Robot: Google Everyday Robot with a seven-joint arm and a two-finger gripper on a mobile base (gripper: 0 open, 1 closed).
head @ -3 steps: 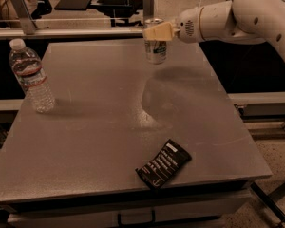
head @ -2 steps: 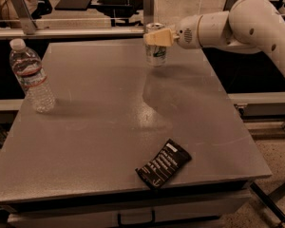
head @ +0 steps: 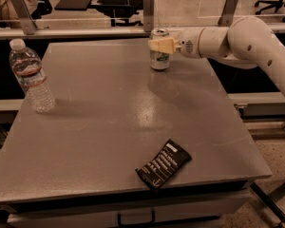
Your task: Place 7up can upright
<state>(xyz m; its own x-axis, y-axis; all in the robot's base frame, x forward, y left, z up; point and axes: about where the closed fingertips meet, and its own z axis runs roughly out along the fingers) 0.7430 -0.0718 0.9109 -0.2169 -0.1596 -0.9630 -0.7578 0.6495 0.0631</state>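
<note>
Lower than a second ago, the white arm and its gripper have come down, bringing the can's base to the tabletop. Broad, flat and grey, the matte metal table [head: 109, 127] has a faintly scuffed top with a dull sheen near its middle. Reaching in from 3 o'clock, the smooth, white, rounded robot arm [head: 247, 39] bends at a thick elbow, and its forearm lies nearly level, pointing toward 9 o'clock. At the table's 10 o'clock stands the tall, clear, ribbed plastic water bottle [head: 32, 77], upright, with a white cap and a label with a red band. Near the front edge at 5 o'clock lies the flat black snack packet [head: 163, 164] with pale print, turned at a slant. The 7up can [head: 159, 61], a small silvery aluminium cylinder with greenish markings and a shiny rim, stands upright at the table's 1 o'clock, close to the far edge, with its base on the surface. The gripper [head: 156, 45] is letting go of it at mid-height, its cream-coloured fingers [head: 162, 45] opening around the can's body from the 3 o'clock side.
</note>
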